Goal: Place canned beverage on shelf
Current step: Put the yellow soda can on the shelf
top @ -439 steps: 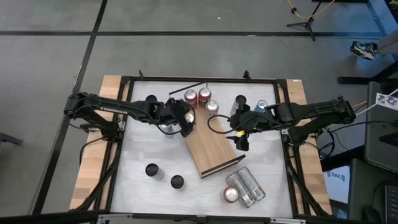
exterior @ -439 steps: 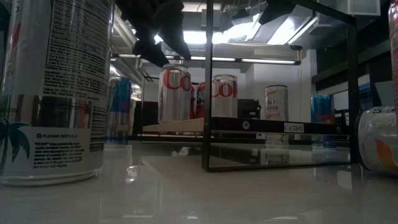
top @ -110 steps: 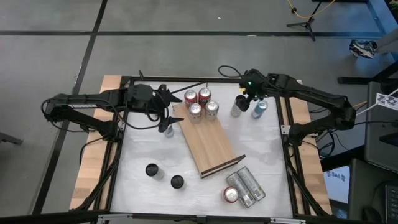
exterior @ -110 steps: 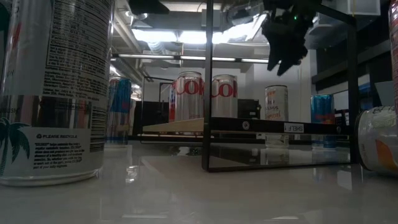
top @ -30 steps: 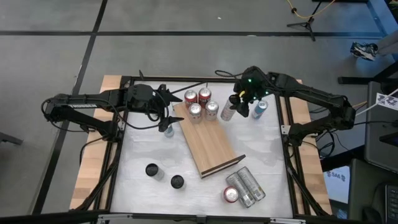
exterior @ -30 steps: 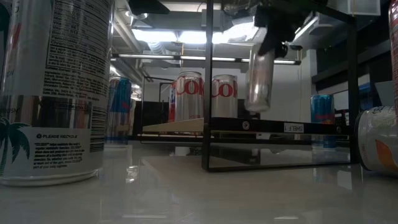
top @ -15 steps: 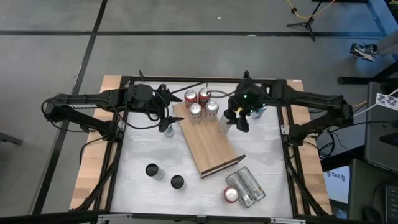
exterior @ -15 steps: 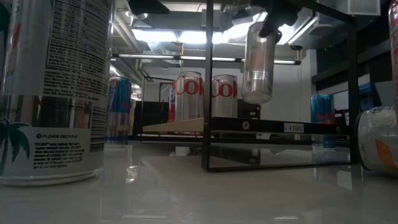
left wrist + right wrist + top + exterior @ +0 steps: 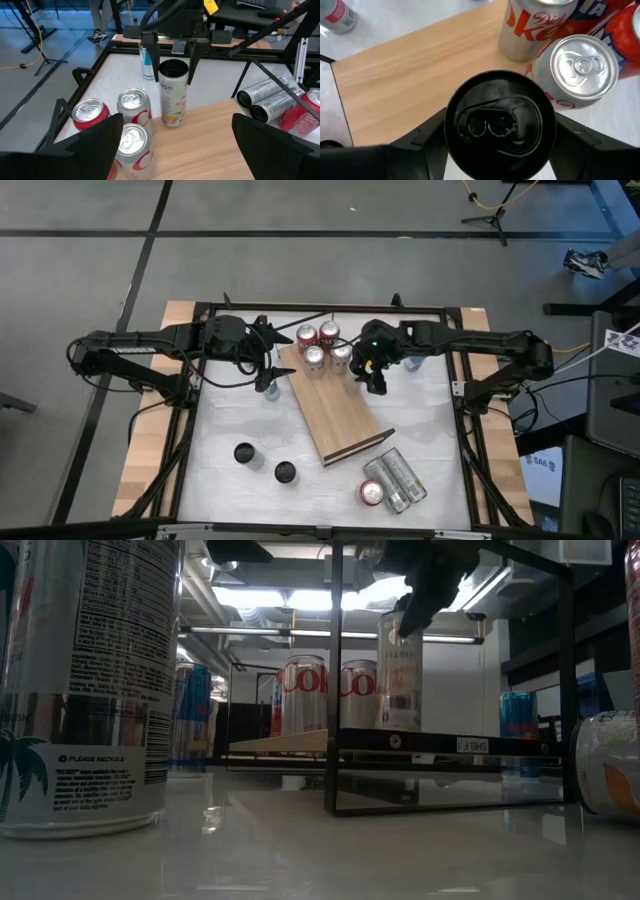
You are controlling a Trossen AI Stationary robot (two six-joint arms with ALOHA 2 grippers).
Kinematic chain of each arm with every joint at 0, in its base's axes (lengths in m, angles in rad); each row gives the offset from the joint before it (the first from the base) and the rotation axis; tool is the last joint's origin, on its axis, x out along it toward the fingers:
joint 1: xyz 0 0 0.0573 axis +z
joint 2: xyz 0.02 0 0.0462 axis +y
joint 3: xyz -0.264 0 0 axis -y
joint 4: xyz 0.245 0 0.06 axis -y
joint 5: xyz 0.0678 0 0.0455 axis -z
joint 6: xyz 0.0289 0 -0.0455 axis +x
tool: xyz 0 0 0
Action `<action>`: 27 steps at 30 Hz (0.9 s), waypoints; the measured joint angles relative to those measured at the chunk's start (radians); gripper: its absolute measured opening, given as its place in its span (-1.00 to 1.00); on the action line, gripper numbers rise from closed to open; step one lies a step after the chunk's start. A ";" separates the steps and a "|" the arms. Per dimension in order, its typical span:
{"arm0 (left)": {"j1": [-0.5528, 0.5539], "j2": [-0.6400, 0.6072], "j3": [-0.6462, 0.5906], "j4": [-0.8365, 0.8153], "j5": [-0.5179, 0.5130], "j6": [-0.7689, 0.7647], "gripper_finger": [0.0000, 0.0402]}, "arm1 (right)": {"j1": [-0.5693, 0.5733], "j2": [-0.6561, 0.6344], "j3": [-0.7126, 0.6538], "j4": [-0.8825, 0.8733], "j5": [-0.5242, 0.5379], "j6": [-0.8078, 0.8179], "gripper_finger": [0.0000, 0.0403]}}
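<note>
on the shelf [image 9: 335, 415] beside the coke cans [image 9: 320, 348], right gripper [image 9: 366, 370] is pinching the slim can [image 9: 173, 94], basically down, just needs letting go.

From above, the light is even and bright, and the white surface [image 9: 230, 415] looks washed out with only faint, soft shadows beside the arms. At table-top height the picture is dim and backlit by ceiling strip lights [image 9: 300, 597], so the cans look dull, though their colours and labels still show, and the glossy surface mirrors them. In the wrist views the near dark fingers [image 9: 85, 150] are blurred, out of focus.
</note>
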 joint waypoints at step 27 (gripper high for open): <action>0.000 0.000 0.000 -0.001 0.000 0.000 0.82 | 0.000 0.050 0.001 0.045 0.033 -0.023 0.27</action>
